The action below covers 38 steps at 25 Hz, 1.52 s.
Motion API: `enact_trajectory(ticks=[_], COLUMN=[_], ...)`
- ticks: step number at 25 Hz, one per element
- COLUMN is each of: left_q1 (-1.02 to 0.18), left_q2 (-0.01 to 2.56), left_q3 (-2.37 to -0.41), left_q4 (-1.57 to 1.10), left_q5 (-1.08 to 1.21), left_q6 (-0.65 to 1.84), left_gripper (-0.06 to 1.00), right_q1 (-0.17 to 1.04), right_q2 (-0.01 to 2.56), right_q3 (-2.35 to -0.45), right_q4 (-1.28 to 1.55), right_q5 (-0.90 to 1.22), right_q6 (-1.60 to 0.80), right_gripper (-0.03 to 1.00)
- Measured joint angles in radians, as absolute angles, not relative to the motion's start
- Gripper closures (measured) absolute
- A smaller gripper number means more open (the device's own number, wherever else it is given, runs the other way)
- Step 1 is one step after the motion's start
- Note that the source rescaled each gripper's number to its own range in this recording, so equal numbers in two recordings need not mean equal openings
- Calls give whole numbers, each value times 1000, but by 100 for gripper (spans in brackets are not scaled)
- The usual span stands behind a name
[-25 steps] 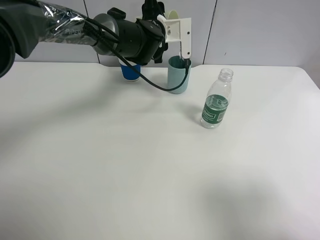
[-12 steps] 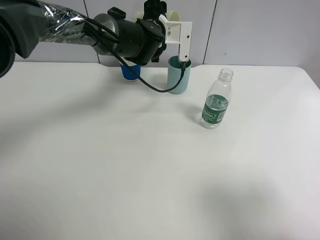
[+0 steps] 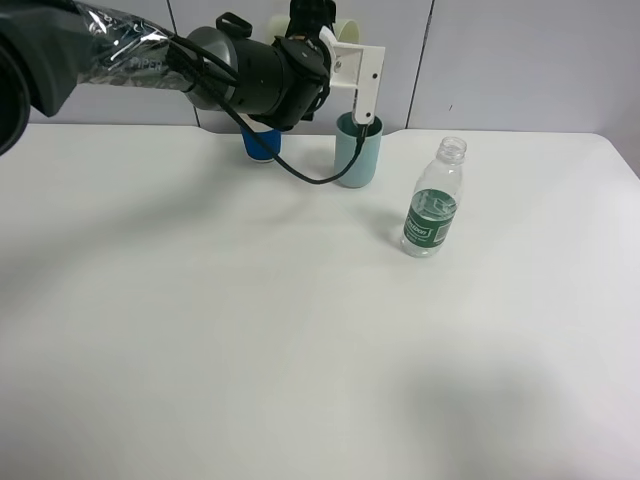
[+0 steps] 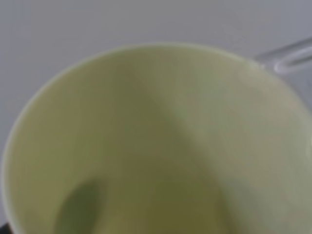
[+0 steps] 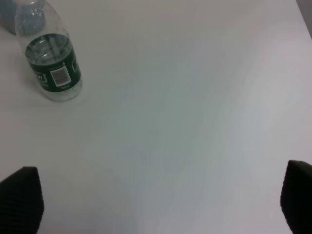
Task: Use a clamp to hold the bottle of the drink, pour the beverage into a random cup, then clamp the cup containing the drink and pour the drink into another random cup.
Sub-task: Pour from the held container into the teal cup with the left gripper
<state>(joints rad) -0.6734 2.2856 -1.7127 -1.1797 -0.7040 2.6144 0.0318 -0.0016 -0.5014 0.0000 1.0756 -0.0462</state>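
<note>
My left gripper [image 3: 350,48] is shut on the pale yellow-green cup [image 3: 346,29] and holds it tipped on its side, just above and behind the teal cup [image 3: 357,152]. In the left wrist view the yellow-green cup's inside [image 4: 146,146] fills the picture, too blurred to show any liquid. The uncapped bottle [image 3: 433,200] with the green label stands upright on the table to the right of the teal cup. It also shows as the bottle [image 5: 50,63] in the right wrist view. My right gripper [image 5: 158,204] hangs open over bare table, apart from the bottle.
A blue cup stands behind the left arm, to the left of the teal cup. The white table [image 3: 300,330] meets a pale wall at the back. The left arm's black cable [image 3: 300,172] droops beside the teal cup.
The left gripper with the yellow-green cup has turned slightly, and its white jaw tip still sits at the teal cup's rim. The bottle has not moved.
</note>
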Motion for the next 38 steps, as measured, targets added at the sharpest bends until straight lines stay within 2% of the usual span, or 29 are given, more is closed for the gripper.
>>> enact_trajectory(ticks=[10, 24, 30, 38], left_q1=[-673, -673, -681, -720], left_q2=[2286, 2288, 2281, 2140], left_q3=[-1713, -1620, -1620, -1585], left_q4=[-1067, -717, -671, -787], left_q5=[-708, -795, -813, -768], left_q6=[2679, 2674, 2540, 2333], left_gripper=[90, 90, 90, 90], right_q1=[32, 32, 32, 32], right_q2=[-2, -2, -2, -2], right_q3=[-501, -501, -501, -501], right_q4=[0, 0, 0, 0], right_q5=[1076, 1076, 1076, 1076], right_q6=[-46, -46, -46, -46], right_gripper=[3, 3, 3, 3])
